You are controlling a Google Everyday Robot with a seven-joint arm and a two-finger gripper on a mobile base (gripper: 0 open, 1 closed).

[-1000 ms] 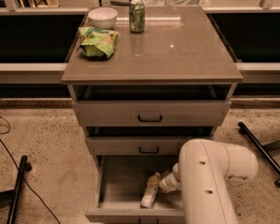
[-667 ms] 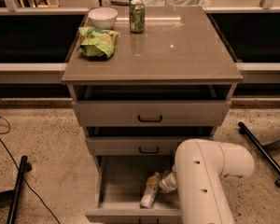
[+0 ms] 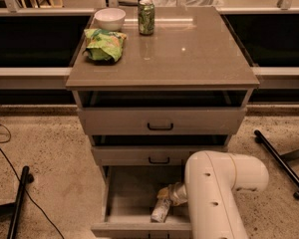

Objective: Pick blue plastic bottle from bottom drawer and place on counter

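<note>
The gripper (image 3: 173,194) is down inside the bottom drawer (image 3: 123,195), at the right of its open well. Only its grey-tan wrist end shows past the white arm (image 3: 214,198), so I cannot tell whether it is open or clamped. Its tip meets the upper end of the blue plastic bottle (image 3: 160,211), or sits just beside it; the contact itself is hidden.

The bottle lies low in the drawer, right of centre and near the front wall. Its long axis runs mostly front to back with a slight slant. The near end points toward the drawer front and a little left, and the far end points back and right into the gripper. It looks laid down or leaning rather than upright. Which end carries the cap is not clear.

This looks like the grasp step: the reach into the drawer is made and the lift is not yet done. The next move probably calls for a firm hold and a rise that clears the middle drawer (image 3: 159,156) overhanging the back. The arm would then carry the bottle up to the counter (image 3: 189,59).

A green can (image 3: 146,17), a white bowl (image 3: 109,18) and a crumpled green bag (image 3: 104,44) sit along the counter's back and left.
</note>
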